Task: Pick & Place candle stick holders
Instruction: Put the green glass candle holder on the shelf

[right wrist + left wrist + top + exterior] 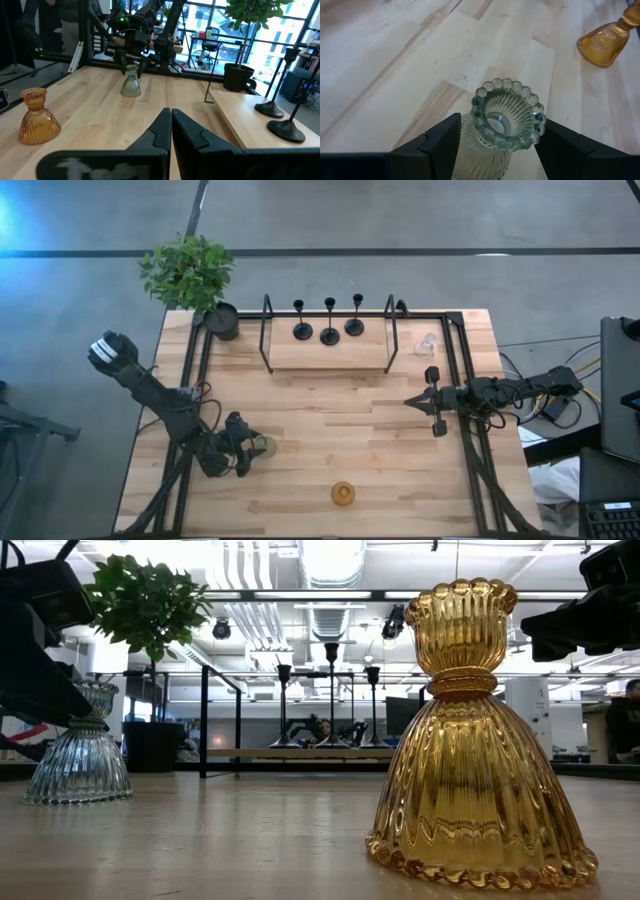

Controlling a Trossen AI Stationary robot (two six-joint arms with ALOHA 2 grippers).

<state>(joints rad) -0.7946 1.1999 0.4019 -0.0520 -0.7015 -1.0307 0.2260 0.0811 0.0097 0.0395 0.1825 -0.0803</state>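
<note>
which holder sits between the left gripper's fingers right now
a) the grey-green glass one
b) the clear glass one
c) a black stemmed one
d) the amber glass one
a) In the left wrist view the grey-green glass holder stands between the left gripper's two dark fingers, while the amber glass holder stands apart on the table.

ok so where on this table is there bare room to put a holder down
Bare wood runs across the table's middle, between the raised shelf, the amber holder, the left gripper around the grey-green holder and the right gripper. The front right corner is bare too. The shelf's back is crowded with three black holders; the clear holder sits beside it.
</note>
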